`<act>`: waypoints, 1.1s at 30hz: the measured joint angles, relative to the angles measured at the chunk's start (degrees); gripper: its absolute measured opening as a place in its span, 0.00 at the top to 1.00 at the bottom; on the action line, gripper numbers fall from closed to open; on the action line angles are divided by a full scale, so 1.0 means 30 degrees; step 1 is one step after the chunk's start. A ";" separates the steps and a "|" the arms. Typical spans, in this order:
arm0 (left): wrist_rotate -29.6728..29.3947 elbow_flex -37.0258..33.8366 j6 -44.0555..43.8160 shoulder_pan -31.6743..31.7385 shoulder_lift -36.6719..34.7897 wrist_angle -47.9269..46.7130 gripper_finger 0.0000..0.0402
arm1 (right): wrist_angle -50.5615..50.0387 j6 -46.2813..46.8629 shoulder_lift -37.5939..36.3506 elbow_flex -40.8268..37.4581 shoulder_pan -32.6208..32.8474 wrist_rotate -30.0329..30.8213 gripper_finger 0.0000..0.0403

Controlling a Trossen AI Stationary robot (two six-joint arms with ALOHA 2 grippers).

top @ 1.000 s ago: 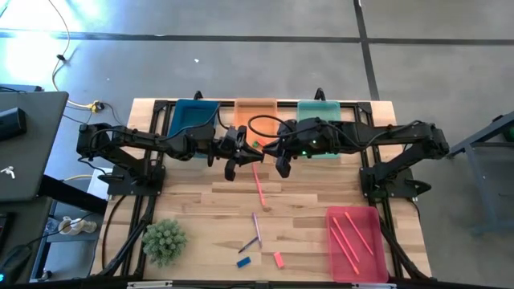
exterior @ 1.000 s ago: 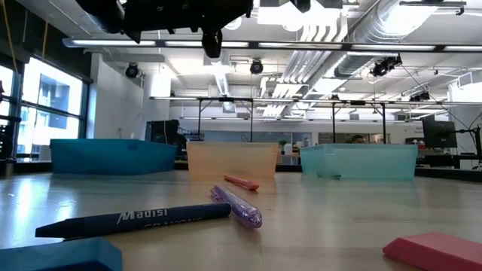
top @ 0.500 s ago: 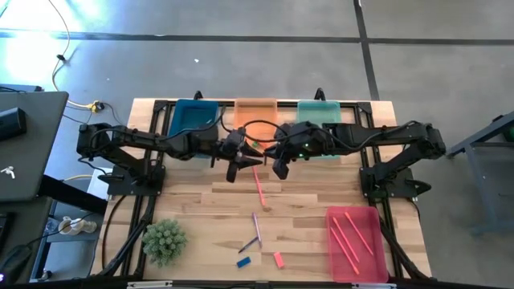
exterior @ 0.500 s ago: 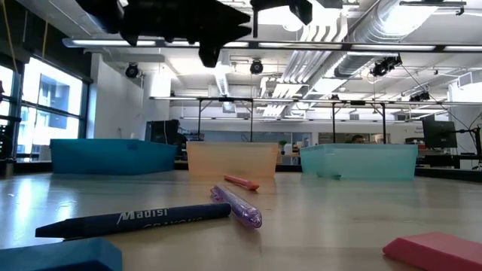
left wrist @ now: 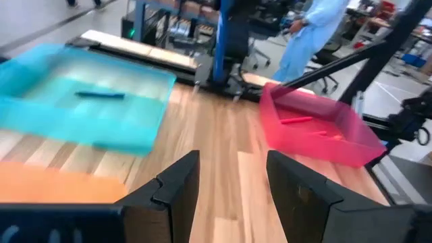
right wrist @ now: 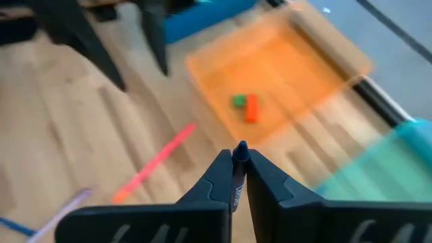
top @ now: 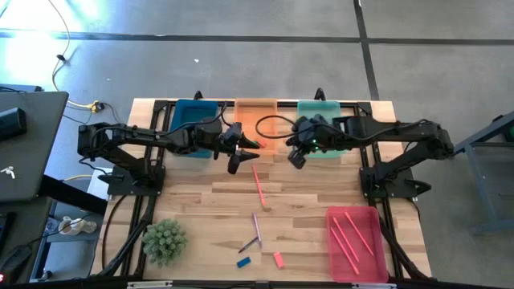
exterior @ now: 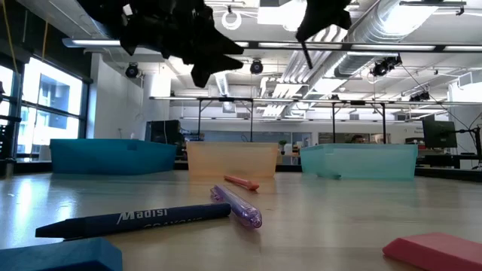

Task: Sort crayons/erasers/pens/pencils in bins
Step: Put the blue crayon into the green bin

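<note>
Spanning most of the high view, the light wooden plank table (top: 209, 201) carries two dark arms reaching inward from either side. Four shallow translucent plastic bins: blue bin (top: 193, 116), orange bin (top: 255, 112) and teal-green bin (top: 319, 112) in a row along the far edge, pink-red bin (top: 353, 241) at the near right corner with several thin pink sticks inside. Spiky green plant ball (top: 164, 240) sits at the near left.

Left gripper (top: 241, 154) hovers over the near edge of the orange bin, fingers (left wrist: 177, 189) spread apart, nothing between them. Right gripper (top: 295, 156) hovers between the orange and teal-green bins, jaws pinched onto a thin dark stick (right wrist: 239, 177) that pokes up between the fingertips.

On the open table: long thin pink stick (top: 259, 186) just in front of the orange bin, purple pen (top: 256, 227) and dark blue crayon (top: 248, 244) nearer the front, touching or crossing. Erasers: small green block (right wrist: 238, 101) and an orange-red block (right wrist: 251, 108) lie side by side inside the orange bin; blue block (top: 243, 262) and pink-red block (top: 278, 259) lie loose near the front edge, close together, not touching. One dark stick lies in the teal-green bin in the left wrist view.
</note>
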 joint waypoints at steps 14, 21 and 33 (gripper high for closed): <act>-0.3056 -0.0004 -0.1628 0.0096 0.0000 -0.1420 0.61 | -0.2641 -0.2790 -0.2515 -0.2891 -0.4218 -0.0131 0.98; -0.3142 -0.0004 -0.1930 -0.0057 0.0000 -0.2339 0.61 | -0.0439 -0.3728 -0.3222 -0.6384 -0.6986 -0.2627 0.98; -0.5950 -0.0004 -0.3135 -0.1144 0.0000 -0.5390 0.61 | 0.4803 -0.2909 -0.3167 -1.1854 -1.0817 -0.5966 0.98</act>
